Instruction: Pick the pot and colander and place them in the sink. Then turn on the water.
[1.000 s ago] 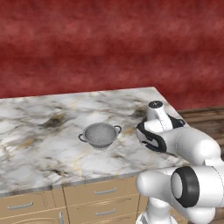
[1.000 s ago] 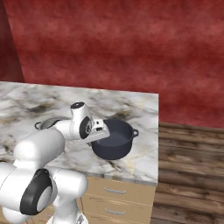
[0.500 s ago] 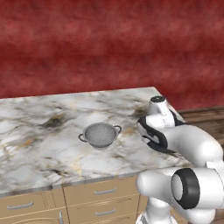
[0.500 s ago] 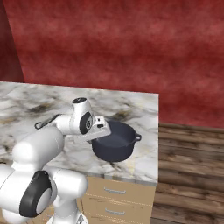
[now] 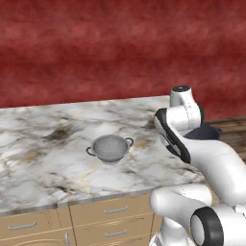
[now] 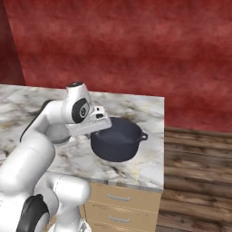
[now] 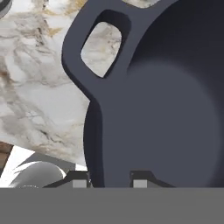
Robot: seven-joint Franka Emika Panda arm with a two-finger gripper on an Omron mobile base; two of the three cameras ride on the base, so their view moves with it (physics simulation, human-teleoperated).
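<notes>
dark navy pot (image 6: 117, 144) – silvery perforated colander (image 5: 110, 148) – veined marble counter (image 5: 43, 158).

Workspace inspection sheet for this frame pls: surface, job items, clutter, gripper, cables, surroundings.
Surface: marble counter over tan drawers.
Pot: dark pot held just above the counter's right end, one loop handle close in the hand view.
Colander: silvery perforated colander upright on the counter, apart from the pot.
Sink, water: nothing seen.
Clutter: nothing seen.
Gripper: gripper straddles the pot's rim by the handle, one fingertip each side; closed on the rim.
Cables: nothing seen.
Surroundings: red wall behind, wood floor to the right.
</notes>
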